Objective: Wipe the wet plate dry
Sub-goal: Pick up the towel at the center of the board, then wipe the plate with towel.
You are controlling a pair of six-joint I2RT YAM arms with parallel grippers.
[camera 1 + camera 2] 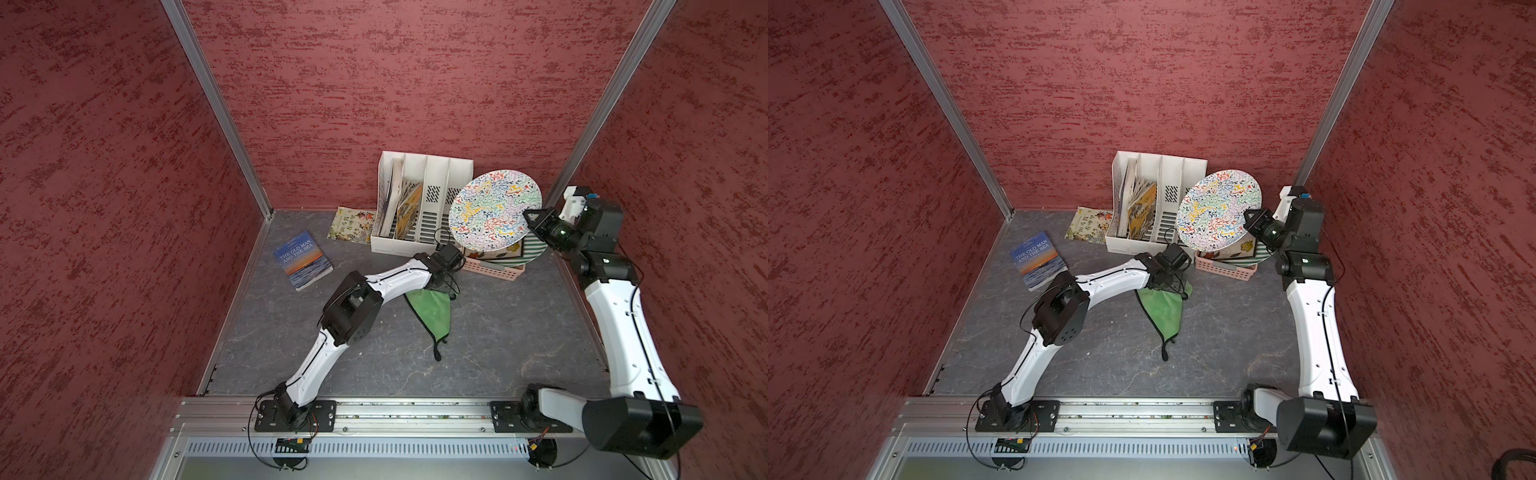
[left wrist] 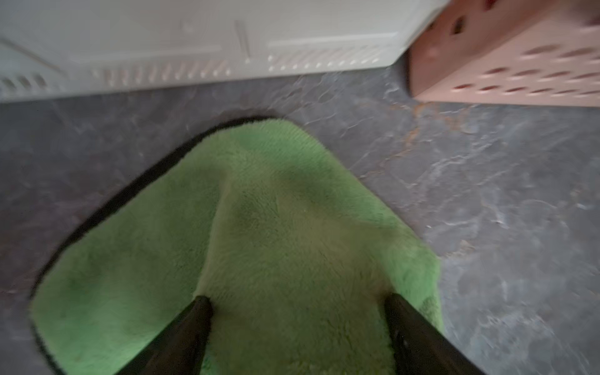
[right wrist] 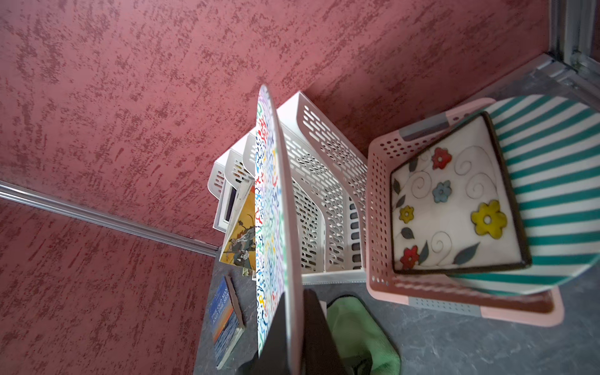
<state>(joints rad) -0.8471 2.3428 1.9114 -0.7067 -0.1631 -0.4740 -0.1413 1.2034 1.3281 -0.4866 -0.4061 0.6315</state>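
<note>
The round plate with a many-coloured squiggle pattern is held up off the table, tilted, above the pink basket. My right gripper is shut on its rim, one finger on each face; the right wrist view shows the plate edge-on. A green cloth with dark trim lies rumpled on the grey table. My left gripper is down on it, fingers apart and pressed into the pile either side of a raised fold.
A white file rack with booklets stands at the back wall. Beside it, a pink basket holds a square flowered plate and a green-striped plate. A blue book and a flat booklet lie on the left.
</note>
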